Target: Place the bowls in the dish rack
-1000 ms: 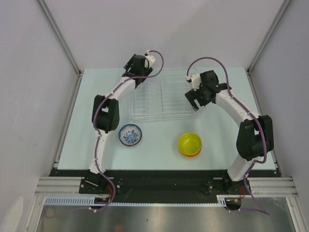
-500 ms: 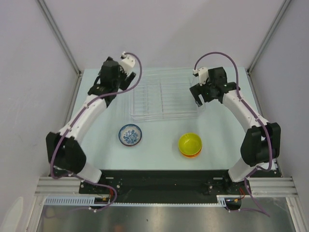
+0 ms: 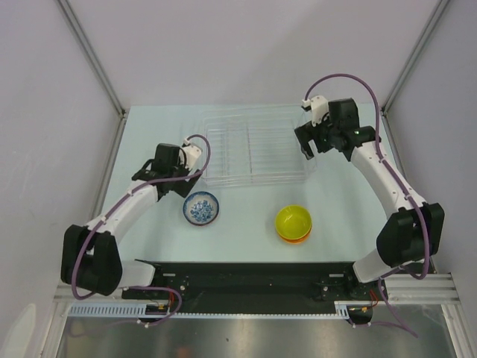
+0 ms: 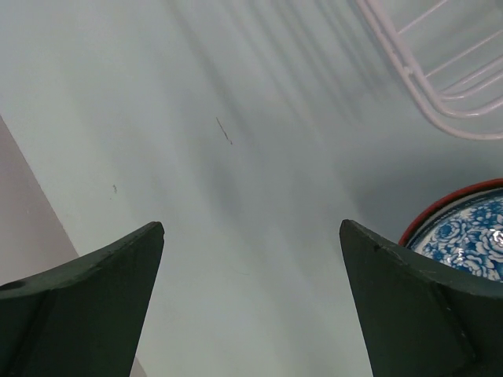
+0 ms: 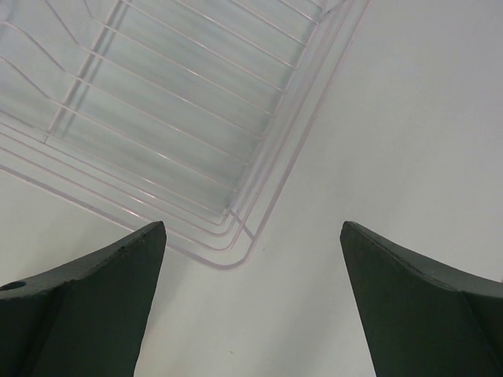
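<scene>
A white bowl with a blue pattern (image 3: 201, 207) sits on the table left of centre. In the left wrist view it (image 4: 465, 236) shows a red rim under its edge. A yellow-green bowl (image 3: 294, 220) is stacked on an orange one (image 3: 295, 238) to the right. The clear dish rack (image 3: 253, 181) stands behind them, with no bowl in it. My left gripper (image 3: 181, 186) (image 4: 251, 228) is open just left of the patterned bowl, low over bare table. My right gripper (image 3: 311, 149) (image 5: 251, 228) is open over the rack's right corner (image 5: 236, 251), holding nothing.
The pale table (image 3: 246, 239) ends at metal frame posts (image 3: 93, 56) and grey walls on both sides. The rack's near-left corner (image 4: 428, 110) lies just beyond my left fingers. The black base rail (image 3: 246, 272) runs along the near edge.
My left arm has swung from the rack's far left corner back and down to the patterned bowl's left side. My right gripper has risen over the rack's right corner. Both jaws widened slightly.
</scene>
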`<state>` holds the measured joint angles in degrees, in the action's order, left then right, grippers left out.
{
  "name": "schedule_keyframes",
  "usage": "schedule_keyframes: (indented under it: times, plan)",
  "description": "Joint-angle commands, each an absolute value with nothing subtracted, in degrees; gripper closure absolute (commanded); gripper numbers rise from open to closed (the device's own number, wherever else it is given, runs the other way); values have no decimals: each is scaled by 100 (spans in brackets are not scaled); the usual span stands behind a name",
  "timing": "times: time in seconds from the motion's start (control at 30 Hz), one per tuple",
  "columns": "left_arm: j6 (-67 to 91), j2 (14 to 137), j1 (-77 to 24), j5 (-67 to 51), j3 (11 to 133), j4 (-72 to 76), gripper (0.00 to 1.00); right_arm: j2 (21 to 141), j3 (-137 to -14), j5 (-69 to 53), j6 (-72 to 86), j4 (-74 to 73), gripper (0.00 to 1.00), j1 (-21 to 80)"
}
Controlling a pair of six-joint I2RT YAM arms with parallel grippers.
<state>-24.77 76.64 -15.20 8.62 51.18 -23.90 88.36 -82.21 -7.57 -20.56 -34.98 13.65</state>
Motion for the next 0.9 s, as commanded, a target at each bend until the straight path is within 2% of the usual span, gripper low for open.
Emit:
schedule_keyframes:
  times: [0.0,0.2,0.4,0.6,0.87]
  plan:
    - [-2241,7173,-1512,440,5080,-2434,1,8482,-8297,-791,-1995,-3507,0,1389]
    - [-2241,6882,-1512,45,5036,-2733,4,8403,-8209,-730,-1995,-3498,0,1389]
    - [-2487,6768,-1512,-544,4773,-2988,14,8376,-8191,-677,-1995,-3480,0,1397]
    - [-2628,6715,-1512,-923,4553,-3155,19,8332,-8130,-633,-1986,-3472,0,1441]
    - [-2742,6846,-1512,-1195,4412,-3155,34,8323,-8060,-563,-1942,-3419,0,1529]
